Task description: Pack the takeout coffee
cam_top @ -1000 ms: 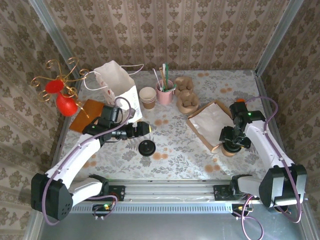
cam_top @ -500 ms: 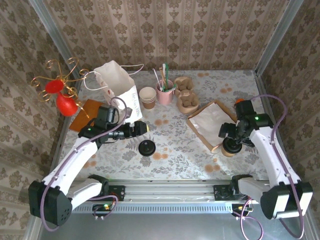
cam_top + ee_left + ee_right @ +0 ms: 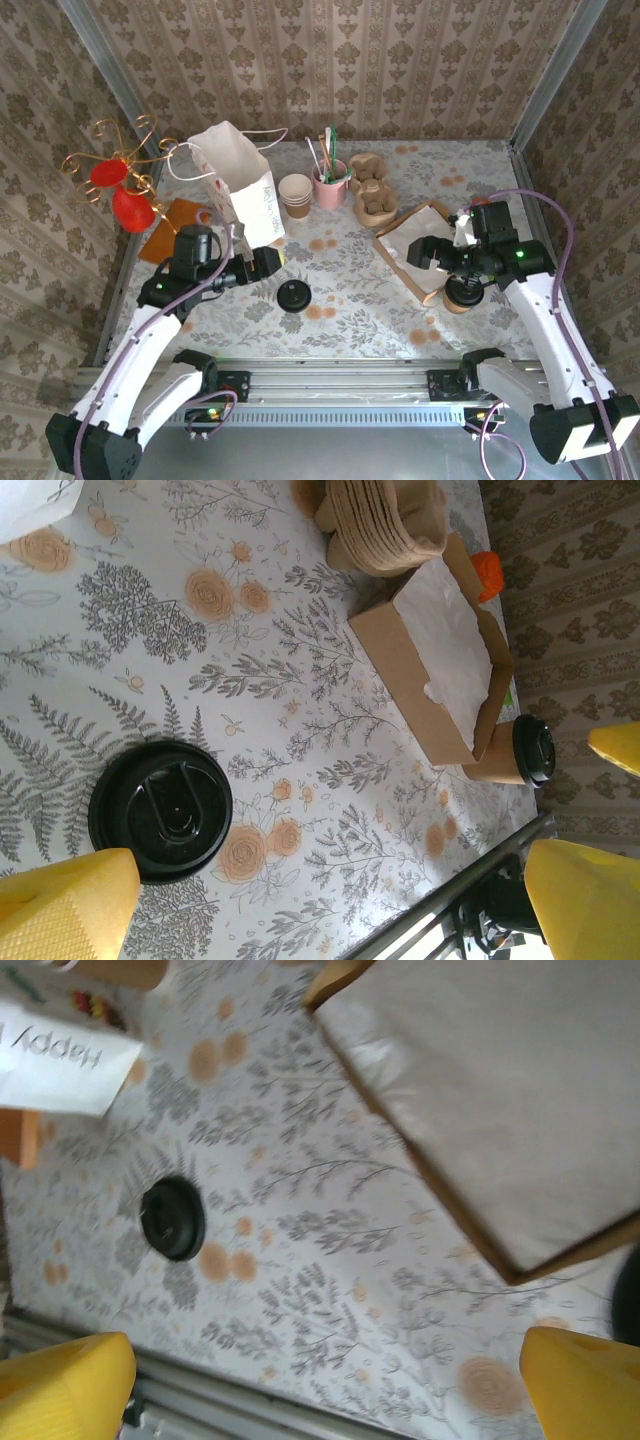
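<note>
The takeout coffee (image 3: 461, 293) stood upright on the surface (image 3: 365, 300), just beside the cardboard box (image 3: 425, 238). Both arms' jaws were held wide, empty. It was best gripped below the lid and kept upright for the white bag (image 3: 240, 172).

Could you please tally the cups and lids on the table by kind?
Small beige paper cup with round black plastic lid: 1
Loose flat black plastic lid disc: 1
Stack of lidless beige paper cups: 1
Pink cup holding stirrers: 1
Total: 4
</note>
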Controlling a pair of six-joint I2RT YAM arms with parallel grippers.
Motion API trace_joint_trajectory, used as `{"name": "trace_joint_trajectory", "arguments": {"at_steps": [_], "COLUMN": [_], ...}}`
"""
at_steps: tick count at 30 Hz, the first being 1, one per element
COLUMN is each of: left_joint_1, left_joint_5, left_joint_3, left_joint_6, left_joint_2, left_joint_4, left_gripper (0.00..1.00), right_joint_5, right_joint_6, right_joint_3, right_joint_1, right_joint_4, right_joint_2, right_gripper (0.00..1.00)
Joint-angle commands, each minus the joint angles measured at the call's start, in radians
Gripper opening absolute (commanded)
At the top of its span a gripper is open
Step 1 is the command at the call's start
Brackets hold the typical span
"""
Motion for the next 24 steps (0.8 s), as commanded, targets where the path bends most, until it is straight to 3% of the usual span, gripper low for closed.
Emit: {"name": "trace_joint_trajectory", "arguments": {"at_steps": [1,8,14,17,24], "left_joint_1": [0.009,0.009,0.013,0.0,-0.097], "left_joint_5": [-0.016,-0.053,-0.076,-0.101,-0.281], "left_joint_3": [-0.048,-0.116,-0.066,0.058,0.51], "left_joint_6": [-0.068,-0.089,-0.025,0.082,0.359], "left_joint_2": [-0.037,-0.062,-0.027,0.012,0.193], "left_joint_4": [0.003,-0.006,-0.047,-0.151,-0.486], "left_gripper": [1.0,1.0,1.0,1.0,1.0], "right_joint_5": [-0.079,-0.053,0.023,0.026,0.018], "right_joint_6": [0.02,-0.001,0.004,0.003,-0.035], "right_joint_3": [0.001,0.088,0.246,0.298,0.302], "right_joint_1": [0.05,0.149,0.268,0.302,0.31], "right_joint_4": [0.055,0.037,0.031,0.048,0.075], "right_joint_2": [-0.005,0.081,0.242,0.313,0.401], "right_gripper": [1.0,1.0,1.0,1.0,1.0]}}
